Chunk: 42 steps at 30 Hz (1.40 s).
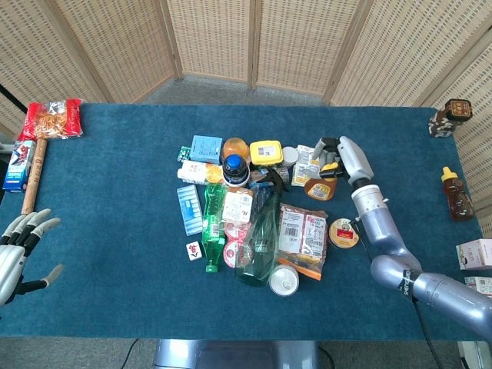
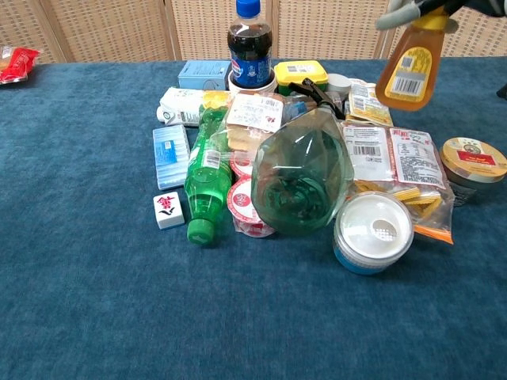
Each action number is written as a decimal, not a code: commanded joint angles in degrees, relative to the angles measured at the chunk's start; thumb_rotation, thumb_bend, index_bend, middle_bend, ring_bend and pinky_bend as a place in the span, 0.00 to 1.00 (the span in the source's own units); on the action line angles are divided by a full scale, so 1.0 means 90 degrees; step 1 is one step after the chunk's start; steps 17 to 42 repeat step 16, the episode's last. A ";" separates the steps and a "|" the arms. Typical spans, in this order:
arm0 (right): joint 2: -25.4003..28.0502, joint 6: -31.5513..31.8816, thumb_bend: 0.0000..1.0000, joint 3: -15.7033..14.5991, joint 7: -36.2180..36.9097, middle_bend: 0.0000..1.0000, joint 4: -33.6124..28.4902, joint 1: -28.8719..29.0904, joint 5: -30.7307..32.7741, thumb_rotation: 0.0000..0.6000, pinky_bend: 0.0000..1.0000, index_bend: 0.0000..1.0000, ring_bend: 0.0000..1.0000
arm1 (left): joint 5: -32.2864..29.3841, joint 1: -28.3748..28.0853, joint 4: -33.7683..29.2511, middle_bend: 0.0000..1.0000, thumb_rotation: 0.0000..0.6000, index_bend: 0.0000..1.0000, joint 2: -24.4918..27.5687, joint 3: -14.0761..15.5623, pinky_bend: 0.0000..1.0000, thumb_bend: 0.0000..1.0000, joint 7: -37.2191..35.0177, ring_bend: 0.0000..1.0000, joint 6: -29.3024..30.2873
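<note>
Nearest the front edge of the table, the blue cloth is bare. The left hand hangs off the near left corner with its fingers spread, holding nothing and well away from everything.

A little further in lies the heap: a white-lidded tub at the front, a green spray bottle on its side, a smaller green bottle beside it, and a mahjong tile just left of that. A round tin sits at the heap's right flank, apart from the flat snack packets.

Above the right rear of the heap, the right hand grips a honey bottle by its top, lifted off the cloth and tilted. A cola bottle stands upright at the heap's back.

Wide open cloth runs to both sides. At the far left edge lie a red snack bag and a wooden rolling pin; near the right edge a second honey bottle.
</note>
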 commanded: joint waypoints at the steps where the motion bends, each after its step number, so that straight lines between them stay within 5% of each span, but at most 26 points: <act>1: 0.0187 0.0155 0.03 0.0144 -0.0001 1.00 -0.0248 -0.0048 0.0013 1.00 0.89 0.59 1.00 | -0.0001 -0.0003 0.0004 0.07 1.00 0.15 -0.0001 -0.0004 0.00 0.35 -0.0006 0.00 0.0002; 11: 0.0566 0.0421 0.03 0.0420 -0.0019 1.00 -0.0766 -0.0076 0.0097 1.00 0.89 0.59 1.00 | 0.0006 -0.0033 0.0031 0.07 1.00 0.15 -0.0046 -0.0012 0.00 0.35 -0.0018 0.00 -0.0032; 42: 0.0613 0.0470 0.03 0.0404 -0.0048 1.00 -0.0834 -0.0096 0.0153 1.00 0.89 0.59 1.00 | -0.0008 -0.0052 0.0051 0.07 1.00 0.15 -0.0066 -0.0019 0.00 0.35 -0.0020 0.00 -0.0061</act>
